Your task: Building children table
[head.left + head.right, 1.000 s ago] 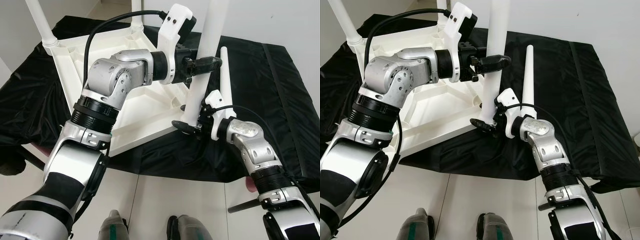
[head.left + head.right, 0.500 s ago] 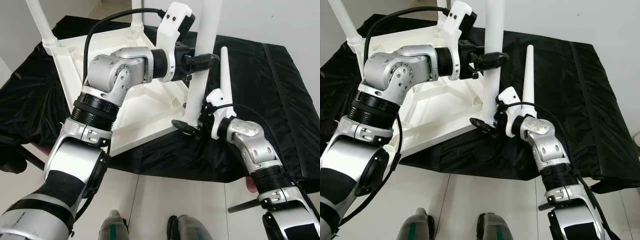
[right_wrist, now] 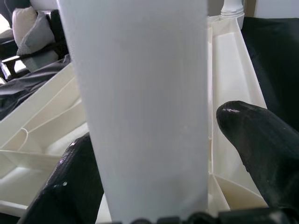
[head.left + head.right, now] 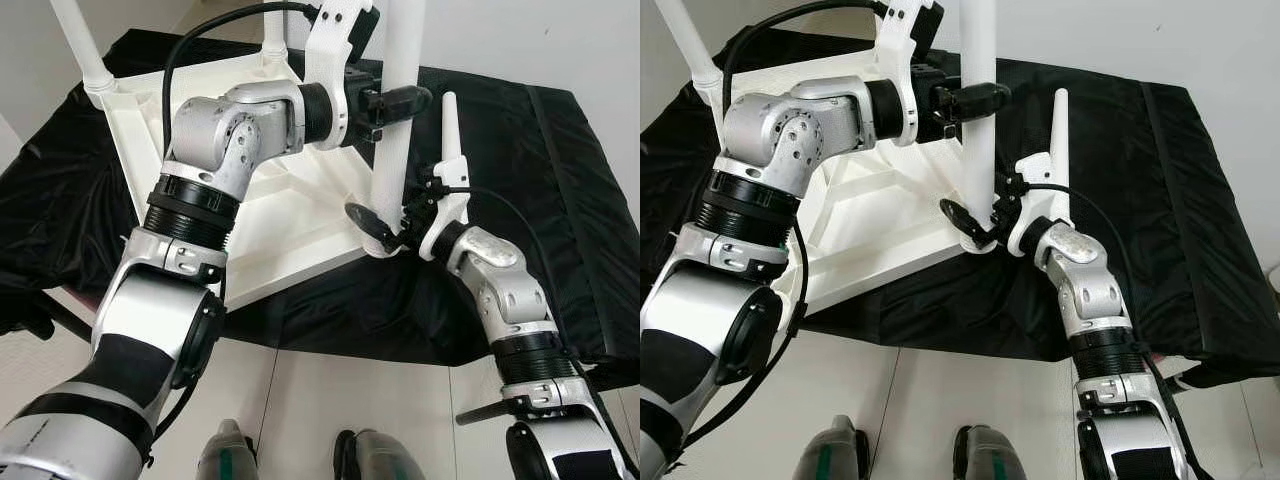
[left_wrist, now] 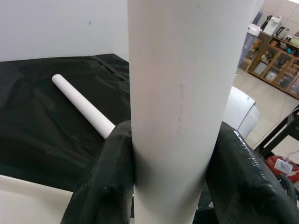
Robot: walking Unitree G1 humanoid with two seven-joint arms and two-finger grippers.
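Two grippers work on one upright white table leg (image 4: 395, 150) that is held up over the near corner of an inverted white tabletop (image 4: 270, 225). The tabletop lies underside up on a black cloth (image 4: 520, 170) and is itself tilted, its near corner overhanging the cloth's front edge. The left gripper (image 4: 400, 100) reaches across from the left and clamps the leg partway up; in the left wrist view both black fingers (image 5: 105, 186) press against the leg's sides. The right gripper (image 4: 385, 228) sits low at the leg's base, where the leg hangs over the tabletop corner; in the right wrist view one finger lies against the leg while the other finger (image 3: 259, 144) stands apart from it, so the jaws are spread around the leg rather than pinching it. A second loose leg (image 4: 452, 145) lies on the cloth just behind the right gripper. Two further legs (image 4: 85, 50) rise from the tabletop's far corners. Pale floor tiles (image 4: 330, 400) show below.
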